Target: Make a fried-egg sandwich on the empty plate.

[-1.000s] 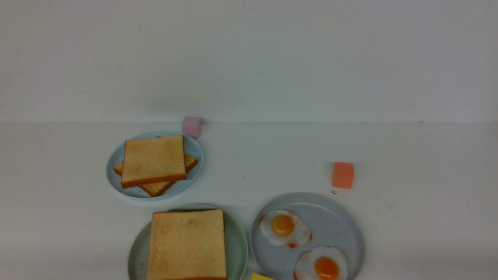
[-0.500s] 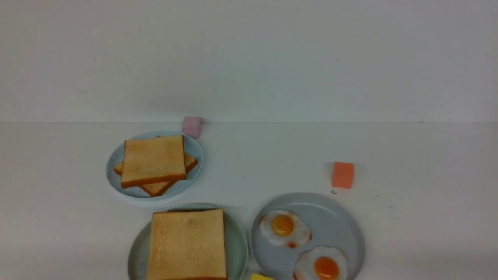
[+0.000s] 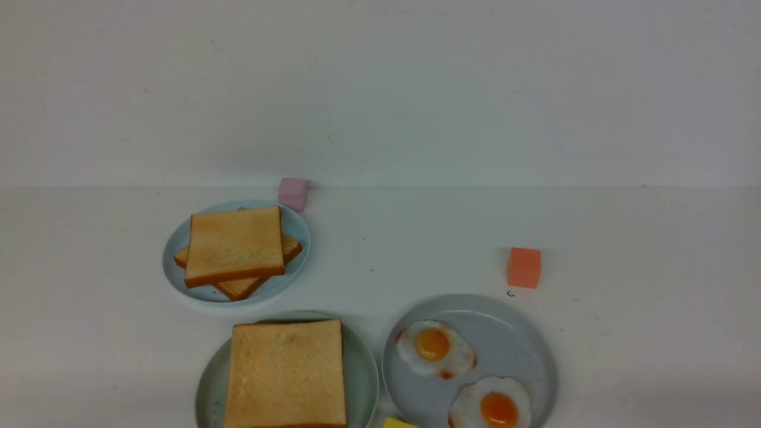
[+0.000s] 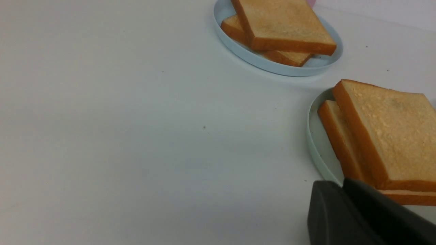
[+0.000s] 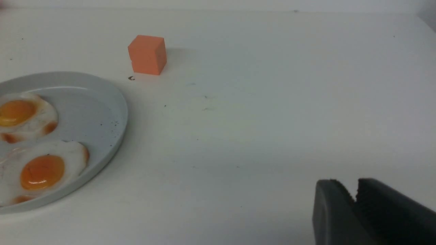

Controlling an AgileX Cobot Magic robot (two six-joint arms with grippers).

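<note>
On the near pale mint-green round plate [image 3: 364, 371], the golden-brown toast sandwich [image 3: 286, 373] looks light, stiff; I'd pinch its crust edges. Whether my grippers stand apart or together, I cannot tell.

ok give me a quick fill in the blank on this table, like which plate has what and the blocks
1. The grey-blue plate holds ____ fried eggs.
2. The block beyond the grey-blue plate is ____ in colour.
3. The mint-green plate holds ____ stacked toast slices.
4. The block behind the pale-blue plate is ____ in colour.

Missing words: two; orange; two; pink
</note>
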